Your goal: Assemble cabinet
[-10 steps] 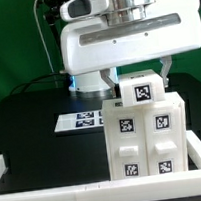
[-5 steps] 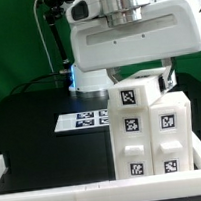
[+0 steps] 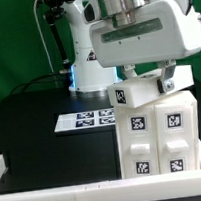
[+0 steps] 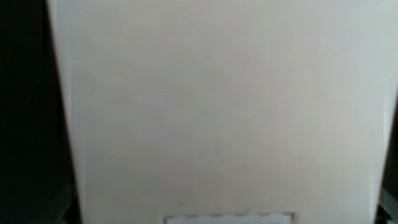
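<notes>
On the table, toward the exterior view's right and near edge, stood the cabinet, upright, its long axis vertical, tagged drawer fronts facing the camera. Directly above it hung the end effector, so the cabinet lay straight below. Both fingers showed beside the top block; the end effector gripped it. The wrist view showed only a white face filling the frame. Left and farther back lay the marker board.
</notes>
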